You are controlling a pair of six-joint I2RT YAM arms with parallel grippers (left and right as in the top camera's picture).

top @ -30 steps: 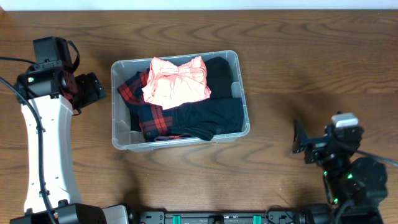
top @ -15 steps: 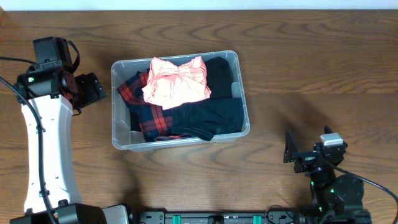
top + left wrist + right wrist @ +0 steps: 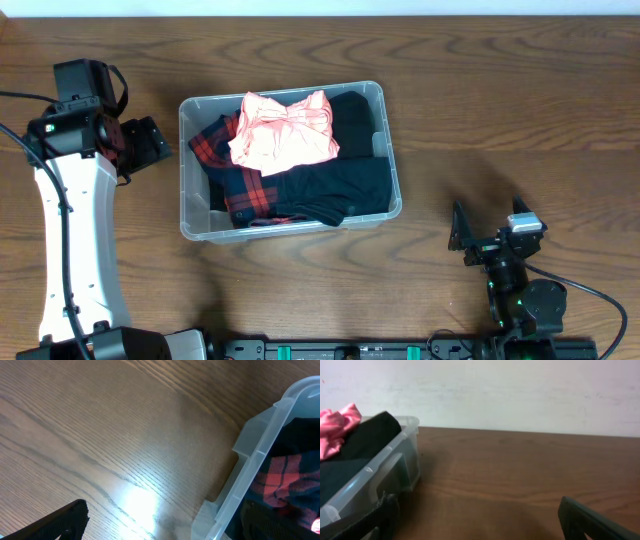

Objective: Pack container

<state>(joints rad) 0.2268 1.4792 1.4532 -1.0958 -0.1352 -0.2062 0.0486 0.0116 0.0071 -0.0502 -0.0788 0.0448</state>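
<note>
Nearest the front edge of the table [image 3: 420, 300], the right arm has drawn back and folded lower than it was a second ago. It now sits to the near right of the container [image 3: 184, 170], well apart from it. The right tool [image 3: 488, 225] has shifted a little toward the container's side. Its two fingers stand wide apart with nothing between them. In the right wrist view, the right tool [image 3: 485, 525] looks level across bare wood, with the container's corner [image 3: 375, 477] at the left.

Farther back, the clear plastic container rests on the table exactly where it was. It is packed with clothes. A black garment [image 3: 340, 185] fills its near right part, and a red-and-black plaid garment [image 3: 235, 175] lies along its left side. A crumpled pink garment [image 3: 285, 130] sits on top toward its far side. None of them has shifted.

Just beside the container's left side, the left tool [image 3: 150, 143] has not moved and holds nothing. Two dark fingers show in the left wrist view, one low beside the container's rim [image 3: 260, 450]. The tool stands spread.
</note>
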